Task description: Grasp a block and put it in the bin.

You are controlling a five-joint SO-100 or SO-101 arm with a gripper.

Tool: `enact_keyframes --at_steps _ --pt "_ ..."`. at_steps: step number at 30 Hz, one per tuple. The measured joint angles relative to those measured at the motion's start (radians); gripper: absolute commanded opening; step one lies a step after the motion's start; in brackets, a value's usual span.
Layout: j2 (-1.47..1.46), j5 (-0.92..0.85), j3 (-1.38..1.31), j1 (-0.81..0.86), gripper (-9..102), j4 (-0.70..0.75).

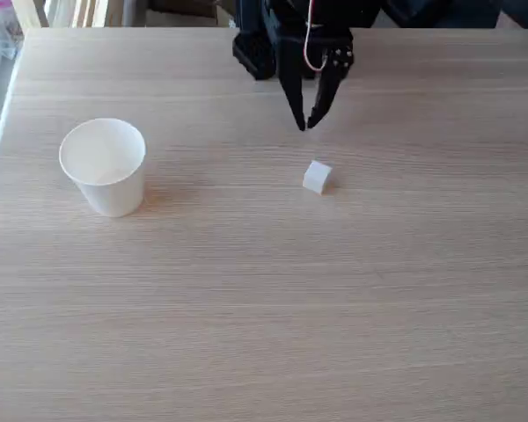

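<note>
Block (317,177): small white cube, loose on the pale wood worktop (264,308), not yet grasped.

Location, fixed view: right of centre, sitting slightly turned so its corners do not square with the wood grain. Hand (306,125): black, two-fingered, at 12 o'clock from the block and near it, tips pointing down, nearly together and gripping nothing. Bin (103,166): white paper cup, upright, mouth open, well apart at 9 o'clock from the block. Step in hand, as judged: approach for the grasp. To do it well, the fingers should spread wider than the cube, turn to meet two flat faces rather than corners, straddle it evenly, then close gently so the light block does not skid away.
</note>
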Motion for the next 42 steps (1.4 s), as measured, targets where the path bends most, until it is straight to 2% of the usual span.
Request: enact_keyframes --at_steps 7,11,18,42 --pt "-0.207 0.101 -0.074 -0.017 26 -0.086" --pt "-0.328 0.179 -0.112 -0.015 30 -0.115" --pt "-0.502 0.241 -0.207 -0.006 30 -0.132" --pt "-0.842 0.218 -0.379 0.037 30 -0.232"
